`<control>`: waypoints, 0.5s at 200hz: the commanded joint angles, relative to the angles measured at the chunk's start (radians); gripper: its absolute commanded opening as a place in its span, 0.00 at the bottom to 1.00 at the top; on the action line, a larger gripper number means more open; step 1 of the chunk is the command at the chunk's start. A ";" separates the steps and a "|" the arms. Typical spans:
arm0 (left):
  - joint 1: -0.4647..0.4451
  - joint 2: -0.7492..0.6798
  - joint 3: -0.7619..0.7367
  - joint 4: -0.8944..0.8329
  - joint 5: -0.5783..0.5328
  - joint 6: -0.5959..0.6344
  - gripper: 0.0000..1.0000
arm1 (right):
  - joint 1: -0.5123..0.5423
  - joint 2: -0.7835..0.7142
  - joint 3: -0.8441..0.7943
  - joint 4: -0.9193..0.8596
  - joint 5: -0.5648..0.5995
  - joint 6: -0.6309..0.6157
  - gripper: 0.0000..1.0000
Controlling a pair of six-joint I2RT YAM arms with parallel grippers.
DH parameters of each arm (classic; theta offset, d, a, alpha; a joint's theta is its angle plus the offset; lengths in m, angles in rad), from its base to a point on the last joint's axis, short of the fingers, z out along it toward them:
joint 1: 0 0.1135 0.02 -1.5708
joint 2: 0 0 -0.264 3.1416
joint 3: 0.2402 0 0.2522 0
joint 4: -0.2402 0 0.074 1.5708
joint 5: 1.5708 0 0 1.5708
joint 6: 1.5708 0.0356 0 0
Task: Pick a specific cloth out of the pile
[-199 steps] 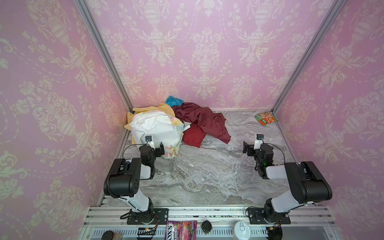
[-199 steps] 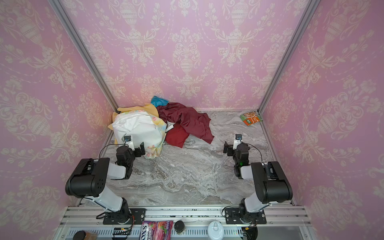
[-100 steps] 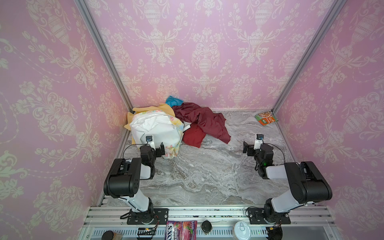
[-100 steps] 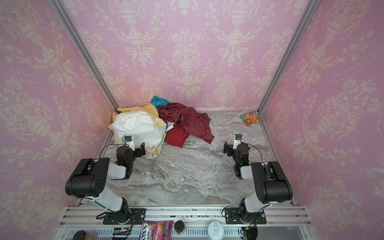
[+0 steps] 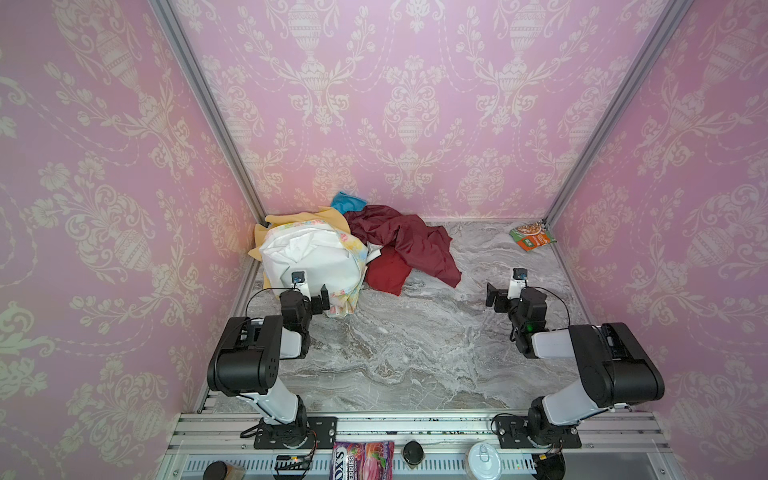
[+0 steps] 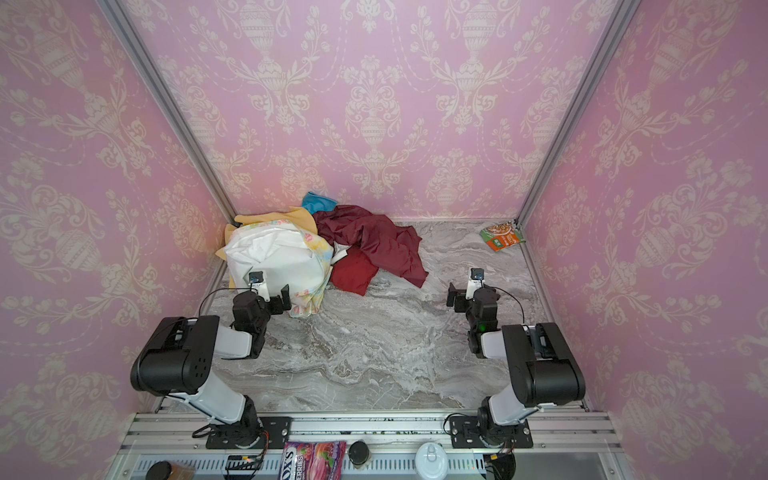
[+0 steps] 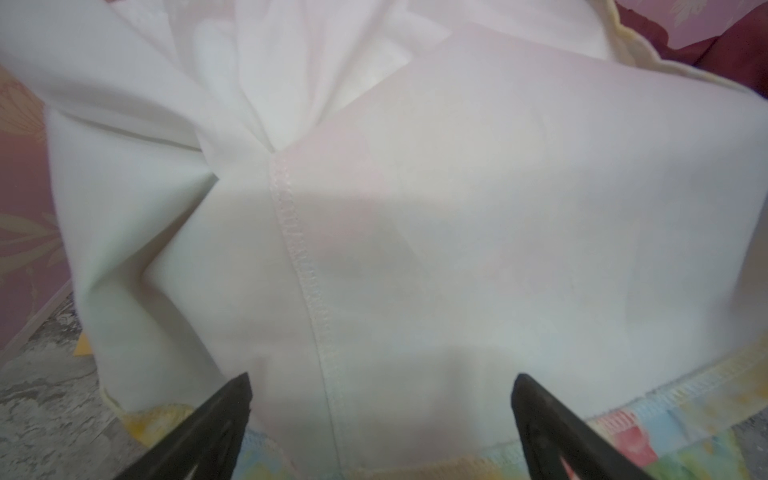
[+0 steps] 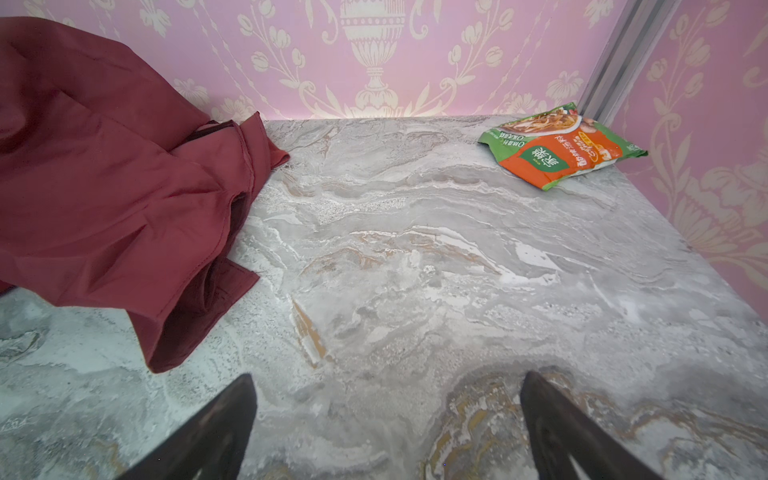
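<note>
**Clerk:** Top views first. Any change against a second back?

**Checker:** None found. Same folded pose for left arm and right arm, same lie of the pile in the far left corner of the table. Taken to mean: grasp not yet begun, task at its very start.

**Clerk:** Location of the cloth?

**Checker:** On top of the pile's near side, the flower-print sheet, white reverse up, just beyond the left tool. Touching or merely close: cannot tell from above. Left tool spread wide, empty. Right tool likewise spread wide, empty, above bare table, well apart from the pile.

**Clerk:** Count, in both top views?

**Checker:**
- Arms, two; tools, two.
- Cloths showing, five:

  - one flower-print sheet
  - one mustard yellow cloth
  - one bright blue cloth
  - one shiny maroon cloth
  - one red cloth
- Snack packet, one, far right corner.

**Clerk:** Left wrist view?

**Checker:** Filled almost wholly by the cloth, with one stitched seam down its face. Its own flower-print hem showing along its lower edge. Left tool apart, nothing clamped.

**Clerk:** Right wrist view?

**Checker:** Right tool apart over marble. One shiny maroon cloth, one snack packet, no white fabric. Judged: left tool best placed for the pick.
</note>
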 commanded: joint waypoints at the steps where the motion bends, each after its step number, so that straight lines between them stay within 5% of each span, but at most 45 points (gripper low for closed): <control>1: -0.005 0.004 0.015 -0.012 -0.020 0.006 0.99 | -0.001 -0.005 0.008 0.001 -0.003 0.015 1.00; 100: -0.058 0.002 -0.003 0.021 -0.119 0.046 0.99 | 0.037 -0.009 -0.011 0.037 0.073 -0.007 1.00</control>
